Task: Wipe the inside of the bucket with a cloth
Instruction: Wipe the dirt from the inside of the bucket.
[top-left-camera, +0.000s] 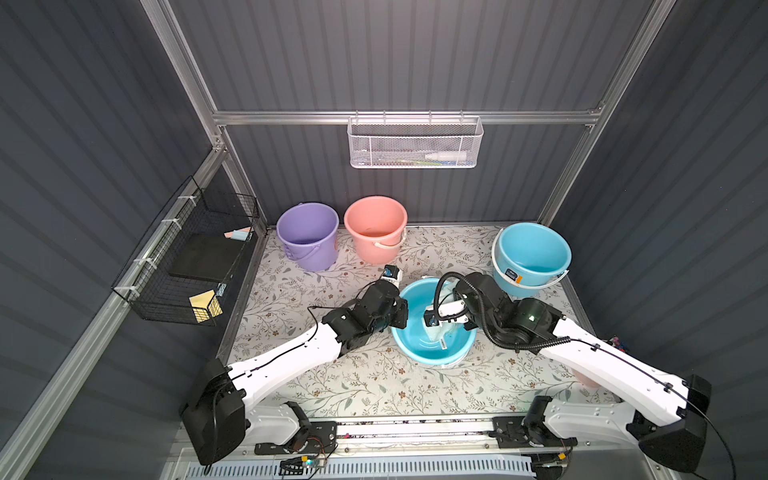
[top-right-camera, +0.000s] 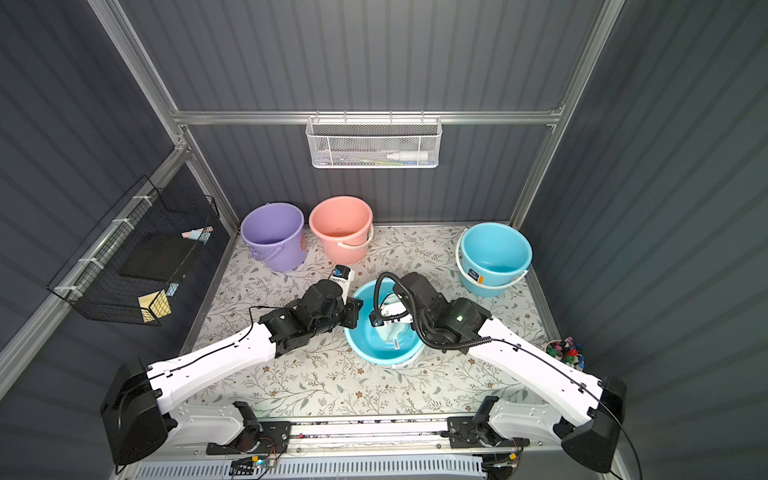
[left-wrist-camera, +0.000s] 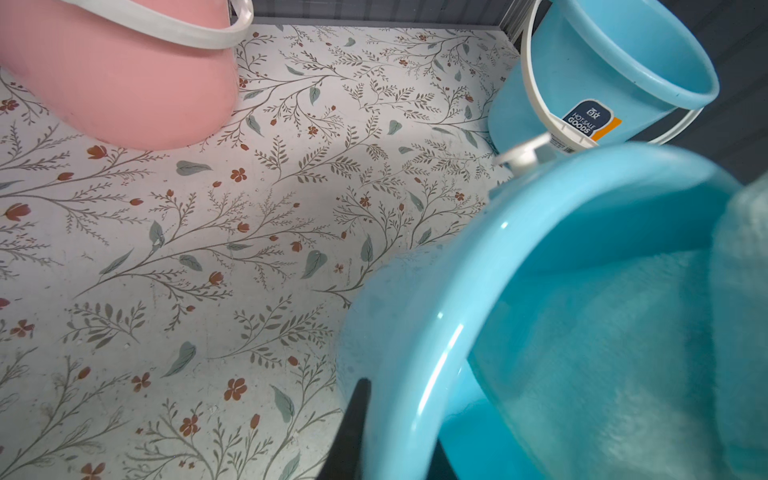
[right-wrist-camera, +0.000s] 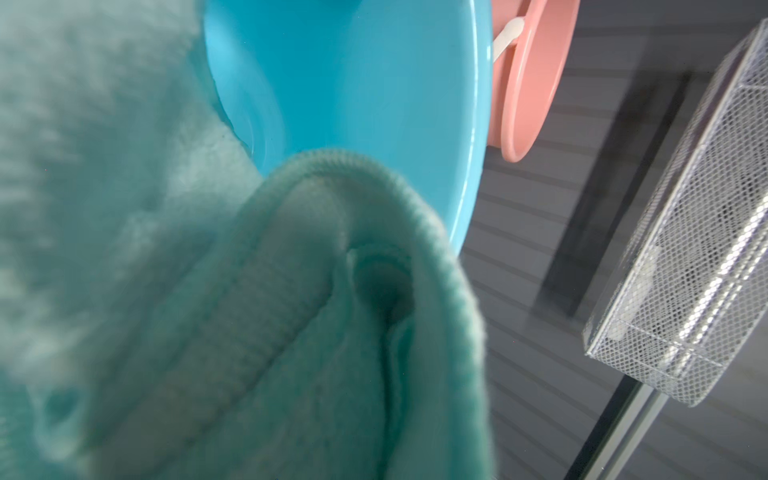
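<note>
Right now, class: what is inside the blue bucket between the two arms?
The cloth, rumpled against the inner wall of the bucket. Anything beneath the cloth is covered.

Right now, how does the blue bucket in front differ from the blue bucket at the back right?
The front bucket looks tipped; the rear bucket stands upright. The front bucket holds the cloth; the rear bucket looks empty. The left pincer grips the front bucket's rim; nothing touches the rear bucket. The rear bucket shows a dark label; none shows on the front bucket. Both are blue and of like shape.
</note>
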